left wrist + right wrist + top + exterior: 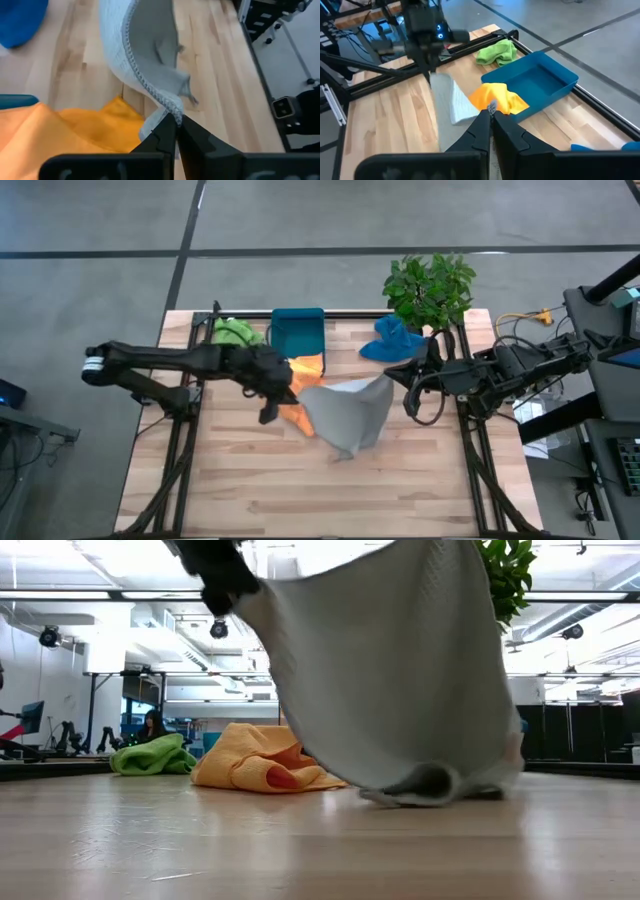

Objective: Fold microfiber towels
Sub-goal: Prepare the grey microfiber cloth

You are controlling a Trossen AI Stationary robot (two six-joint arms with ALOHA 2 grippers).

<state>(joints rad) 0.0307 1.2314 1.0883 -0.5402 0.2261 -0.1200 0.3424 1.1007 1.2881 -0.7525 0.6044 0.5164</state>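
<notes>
A grey microfiber towel (345,415) hangs between my two grippers over the middle of the table. My left gripper (292,390) is shut on its left upper corner and my right gripper (392,378) is shut on its right upper corner. The towel's lower end (430,785) rests on the table. An orange towel (305,370) lies bunched partly over the teal tray's (297,330) near rim. A lime green towel (235,332) lies crumpled at the far left and a blue towel (392,340) at the far right. My left gripper pinches a corner of the grey towel at its stitched edge (167,102) between its two shut fingers, coming slanting down from the table's left. The towel hangs below and away from the fingers. My right gripper pinches another corner (492,106) between its shut fingers, from the table's right; only a small tuft shows above the fingertips.
A potted plant (430,285) stands at the far right corner behind the blue towel. Black frame rails (180,440) run along the table's left and right sides. Bare wood (300,490) lies toward the near edge.
</notes>
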